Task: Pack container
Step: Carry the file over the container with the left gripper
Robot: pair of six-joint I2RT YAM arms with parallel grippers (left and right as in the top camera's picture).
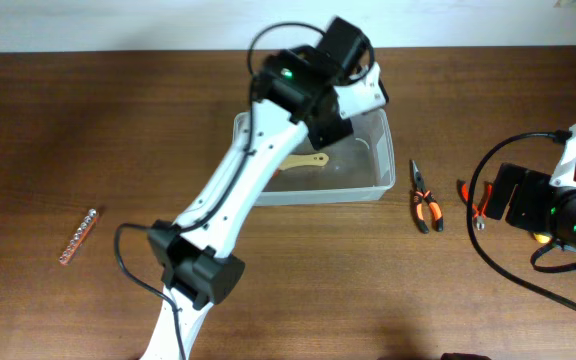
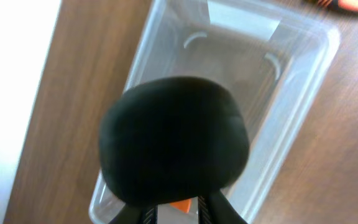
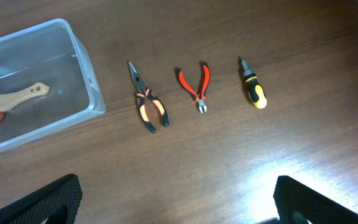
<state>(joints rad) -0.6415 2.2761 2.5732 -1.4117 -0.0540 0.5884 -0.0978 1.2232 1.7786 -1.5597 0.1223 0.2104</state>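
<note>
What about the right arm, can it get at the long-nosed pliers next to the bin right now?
Probably yes. The pliers lie flat on bare table, apart from the bin and the red cutters, and the open right gripper has nothing in its way.

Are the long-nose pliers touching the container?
Apart. The right wrist view shows bare table between the long-nose pliers and the container wall.
</note>
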